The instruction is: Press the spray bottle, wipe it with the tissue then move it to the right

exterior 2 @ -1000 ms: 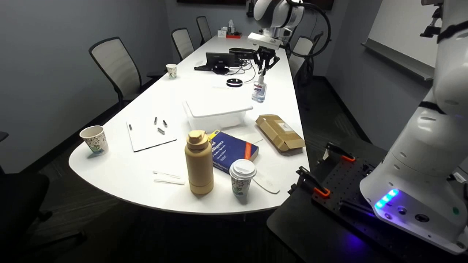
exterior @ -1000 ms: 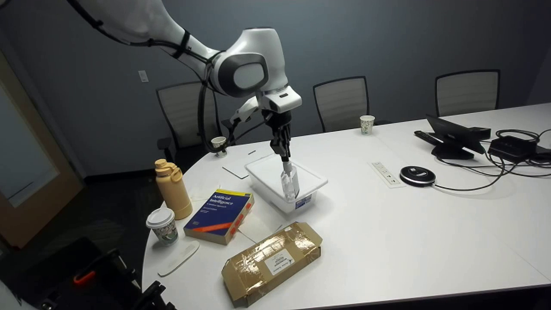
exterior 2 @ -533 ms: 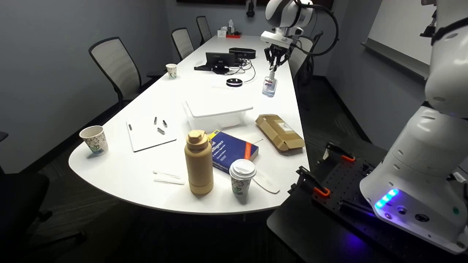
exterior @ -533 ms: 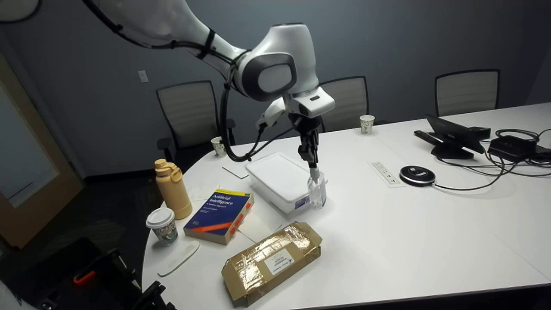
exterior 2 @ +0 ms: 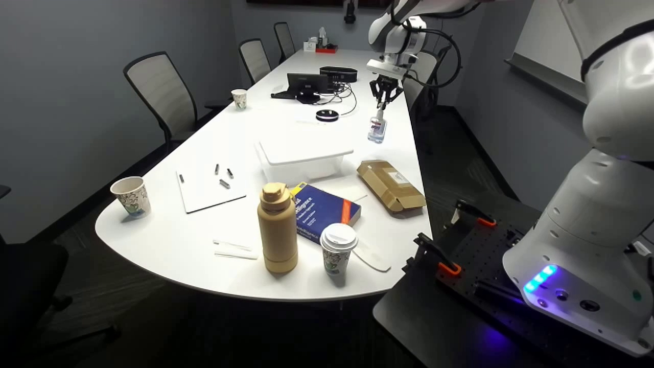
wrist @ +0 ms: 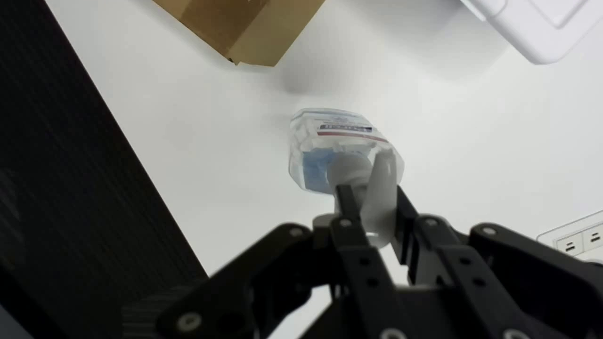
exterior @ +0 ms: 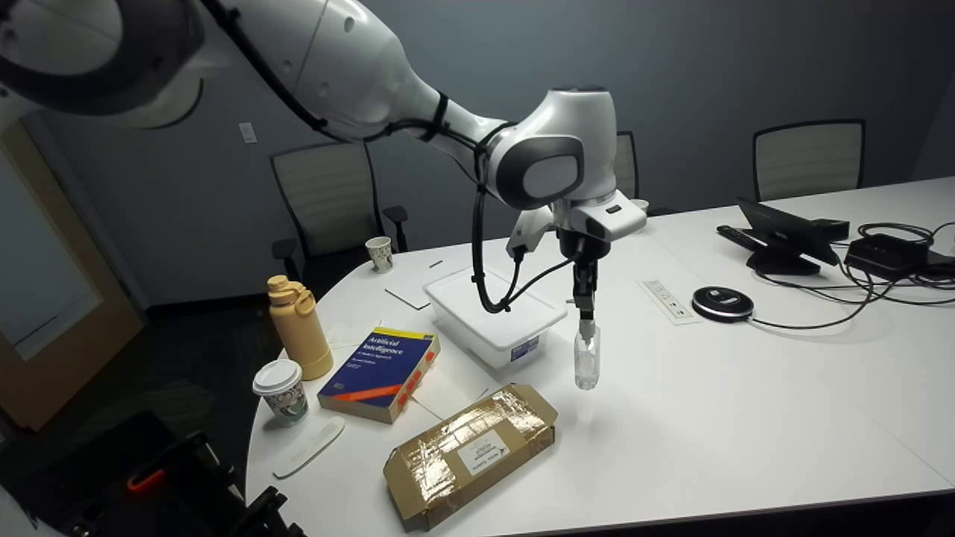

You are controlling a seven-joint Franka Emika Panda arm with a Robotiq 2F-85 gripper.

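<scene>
The spray bottle is a small clear pump bottle with a white narrow top and a label. It also shows in an exterior view and in the wrist view. My gripper is shut on the white pump top, with one black finger on each side of it in the wrist view. The bottle hangs upright, seemingly a little above the white table, beside the lidded bin. A white tissue seems to stick up at the table's far end; it is small in view.
A clear bin with white lid stands beside the bottle. A cardboard box lies near the table edge. A blue book, tan bottle and lidded paper cup stand further left. A black round device is on the right.
My gripper has carried the bottle from over the bin lid out past the bin's corner, to the right and then towards the cardboard-box side. It stays shut on the pump top.
</scene>
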